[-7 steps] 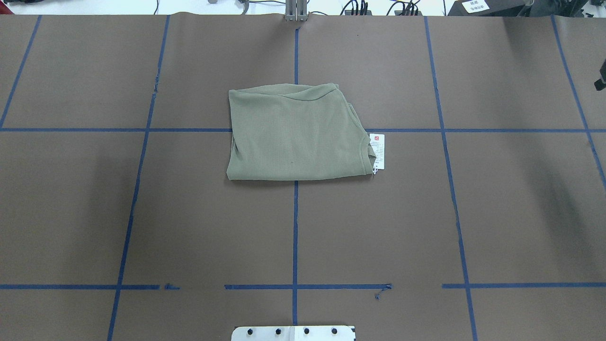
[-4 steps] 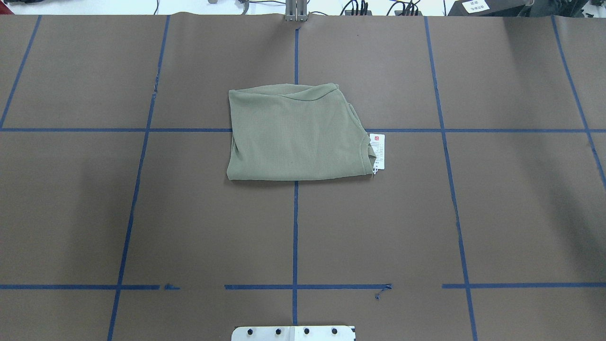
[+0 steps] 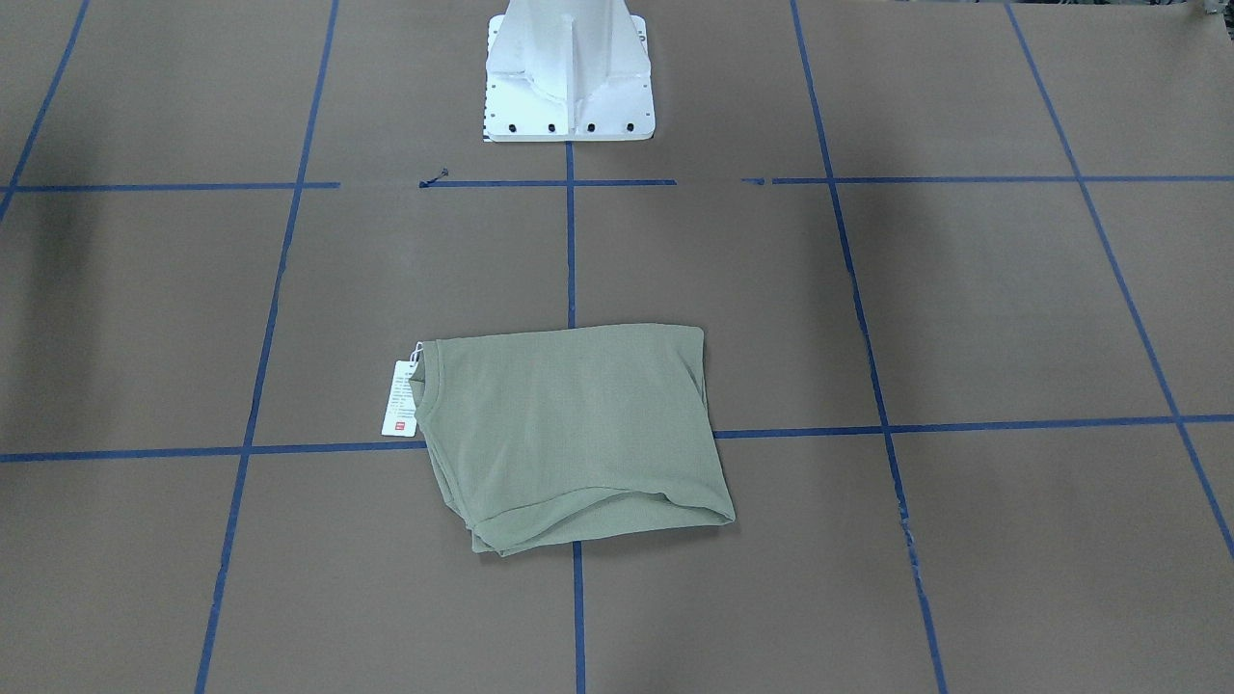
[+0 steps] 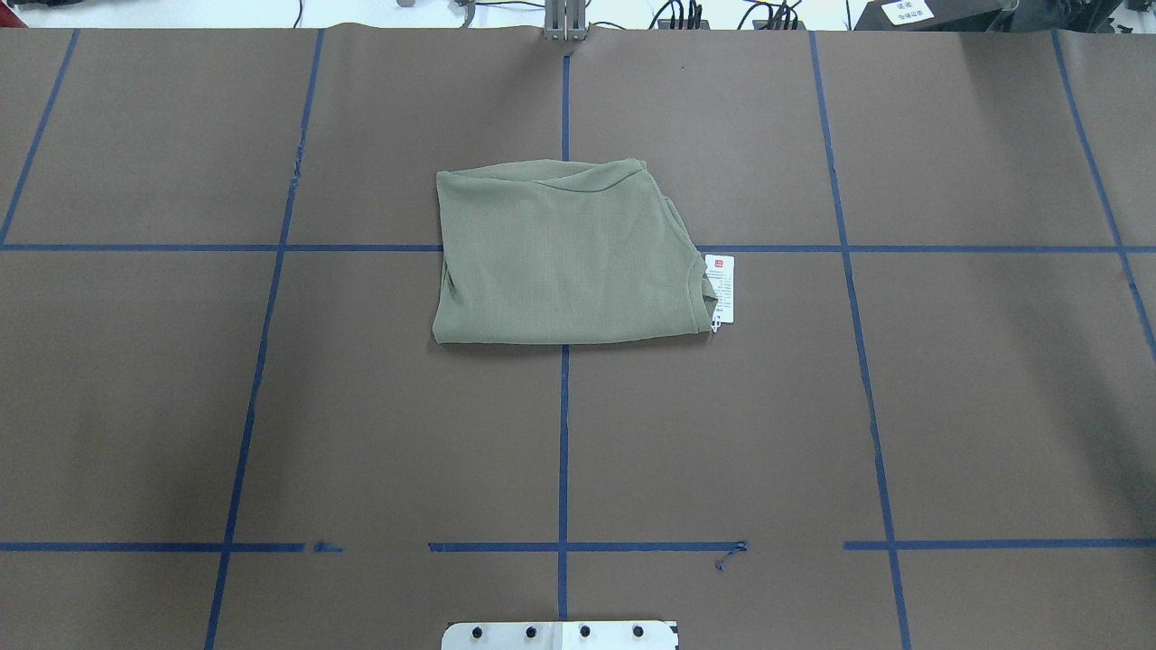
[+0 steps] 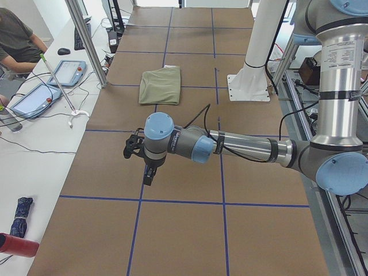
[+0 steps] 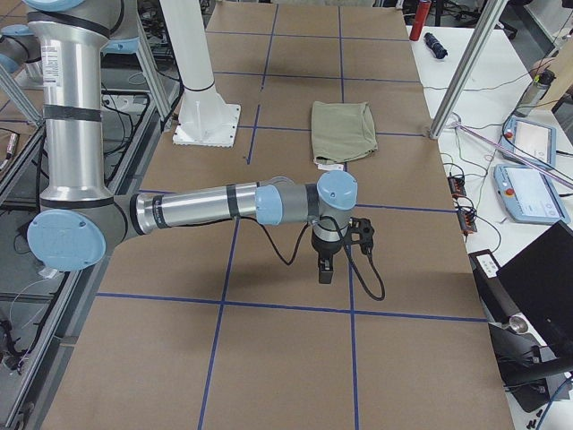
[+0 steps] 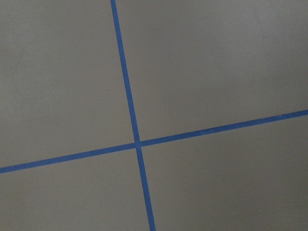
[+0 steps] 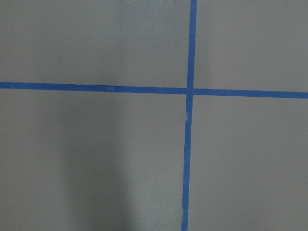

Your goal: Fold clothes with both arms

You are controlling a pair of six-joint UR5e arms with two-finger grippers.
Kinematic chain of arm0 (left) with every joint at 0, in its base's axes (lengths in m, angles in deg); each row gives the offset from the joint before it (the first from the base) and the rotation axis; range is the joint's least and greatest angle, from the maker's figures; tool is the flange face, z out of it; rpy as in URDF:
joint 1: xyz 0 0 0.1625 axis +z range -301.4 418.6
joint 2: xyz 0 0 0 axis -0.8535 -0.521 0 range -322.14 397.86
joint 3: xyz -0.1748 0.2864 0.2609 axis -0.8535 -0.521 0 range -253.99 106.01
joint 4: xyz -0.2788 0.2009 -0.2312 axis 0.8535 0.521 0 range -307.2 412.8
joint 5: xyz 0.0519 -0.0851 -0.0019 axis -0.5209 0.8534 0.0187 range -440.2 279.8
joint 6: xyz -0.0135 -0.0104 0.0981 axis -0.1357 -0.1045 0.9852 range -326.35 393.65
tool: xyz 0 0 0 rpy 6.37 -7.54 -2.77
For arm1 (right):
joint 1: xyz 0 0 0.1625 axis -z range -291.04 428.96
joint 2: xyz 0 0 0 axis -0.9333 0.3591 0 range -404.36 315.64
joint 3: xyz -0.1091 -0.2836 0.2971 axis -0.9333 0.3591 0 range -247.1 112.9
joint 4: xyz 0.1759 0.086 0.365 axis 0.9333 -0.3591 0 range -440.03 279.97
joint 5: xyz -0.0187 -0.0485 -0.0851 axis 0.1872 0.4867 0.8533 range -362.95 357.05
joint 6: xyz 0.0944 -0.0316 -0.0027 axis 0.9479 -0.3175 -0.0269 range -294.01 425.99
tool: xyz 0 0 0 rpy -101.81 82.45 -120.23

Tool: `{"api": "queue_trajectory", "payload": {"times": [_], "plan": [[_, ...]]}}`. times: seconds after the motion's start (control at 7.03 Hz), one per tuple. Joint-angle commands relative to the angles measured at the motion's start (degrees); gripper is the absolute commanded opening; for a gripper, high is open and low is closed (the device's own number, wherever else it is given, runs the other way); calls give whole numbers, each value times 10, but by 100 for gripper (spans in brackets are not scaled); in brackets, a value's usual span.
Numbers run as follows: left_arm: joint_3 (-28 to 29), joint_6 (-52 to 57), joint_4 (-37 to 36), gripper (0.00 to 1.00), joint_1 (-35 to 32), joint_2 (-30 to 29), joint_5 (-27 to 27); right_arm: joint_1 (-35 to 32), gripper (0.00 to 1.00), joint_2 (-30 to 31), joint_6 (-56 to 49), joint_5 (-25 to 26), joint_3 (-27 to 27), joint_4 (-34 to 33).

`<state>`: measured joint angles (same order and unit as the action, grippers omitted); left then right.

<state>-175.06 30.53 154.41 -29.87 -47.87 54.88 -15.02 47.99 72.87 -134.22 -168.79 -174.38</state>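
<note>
The clothes, a sage-green shirt (image 4: 569, 253), lie folded into a compact rectangle at the middle of the brown table, also seen in the front-facing view (image 3: 569, 434). Its white hang tag (image 4: 722, 289) with a red mark sticks out at the shirt's right side. Neither arm touches it. The left gripper (image 5: 148, 175) hangs over bare table far from the shirt (image 5: 161, 86), near the table's left end. The right gripper (image 6: 325, 271) hangs likewise towards the right end, away from the shirt (image 6: 343, 133). I cannot tell whether either gripper is open or shut. Both wrist views show only table and blue tape.
The white pedestal base (image 3: 569, 72) stands at the robot's edge of the table. Blue tape lines (image 4: 563, 451) divide the brown surface into squares. A person (image 5: 17, 40) sits at a side table with teach pendants (image 5: 69, 72). More pendants (image 6: 528, 193) lie on the other side.
A dark part of the right arm at the overhead view's right edge has left that view. The shadows at both sides have shifted outwards. The shirt has not moved.
</note>
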Motion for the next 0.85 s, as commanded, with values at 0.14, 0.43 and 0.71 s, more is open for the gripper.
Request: {"api": "queue_trajectory", "payload": {"times": [0.14,0.43,0.71], "plan": [[-15,0,4,100,1,29,-3,-3,100,5,1,-1,-18,1],[-16,0,-2,100,2,42,-33,-3,100,10,-1,-4,-33,-1],[-17,0,-2,100,4,42,-30,-3,100,7,0,-7,8,1]]}}
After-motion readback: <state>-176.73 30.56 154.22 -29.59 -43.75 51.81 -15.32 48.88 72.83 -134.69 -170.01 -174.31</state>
